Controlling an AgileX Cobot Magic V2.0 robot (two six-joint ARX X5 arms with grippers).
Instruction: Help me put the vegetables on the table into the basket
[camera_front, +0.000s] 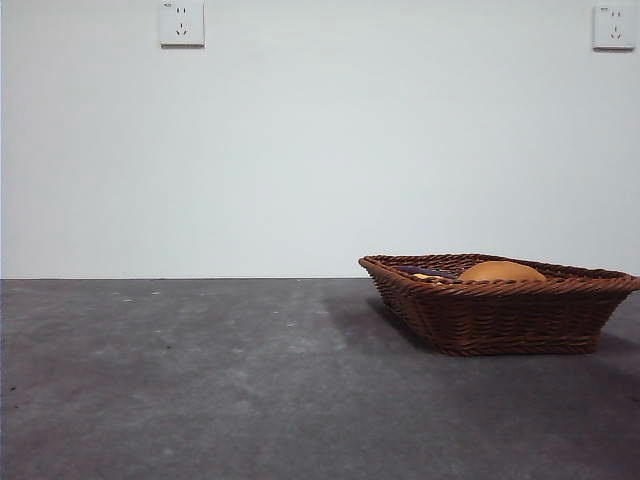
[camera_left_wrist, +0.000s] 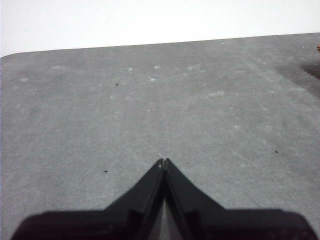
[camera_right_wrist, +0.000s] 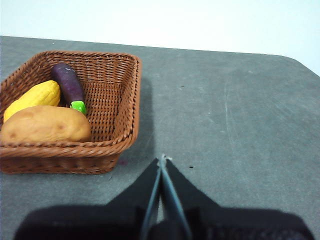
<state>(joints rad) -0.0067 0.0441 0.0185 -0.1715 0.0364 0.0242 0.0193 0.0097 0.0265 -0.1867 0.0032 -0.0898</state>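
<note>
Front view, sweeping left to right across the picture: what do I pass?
Left wall socket → bare stretch of table → basket, with the eggplant peeking over its rim and then the potato → right wall socket.

A plain white wall (camera_front: 320, 150) stands behind the scene. Two white power sockets are fixed high on it, one (camera_front: 181, 23) toward the left, the other (camera_front: 613, 26) at the far right.
</note>
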